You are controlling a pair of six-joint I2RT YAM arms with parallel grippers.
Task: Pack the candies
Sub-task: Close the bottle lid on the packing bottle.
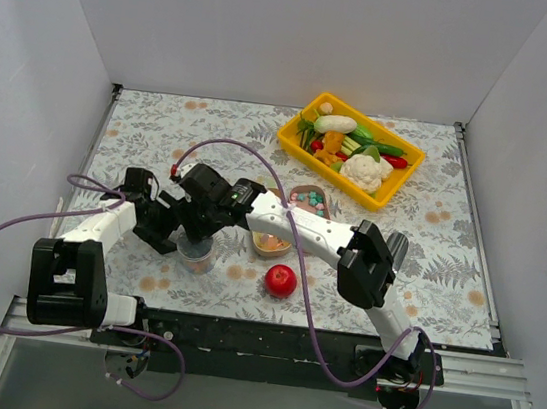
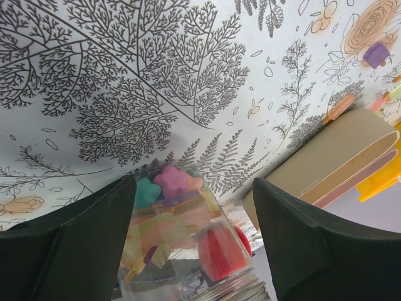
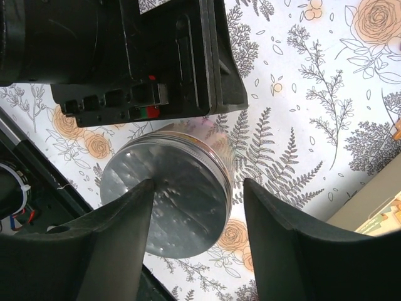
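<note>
- Floral bench (image 1: 164,119): left gripper (image 2: 194,188) clamps the jar (image 2: 182,251) of candies (image 2: 172,182).
- Right gripper (image 3: 199,185), open, empty, above the jar's lid (image 3: 182,207); off-centre closing could tip the jar.

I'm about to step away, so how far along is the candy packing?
Done: the jar holds a heap of candies and its metal lid is on. In hand: the left gripper appears to clamp the jar while the right gripper hangs open over the lid; whether it is screwed tight is unclear. Left: more candies lie in the tray and the small tub.
</note>
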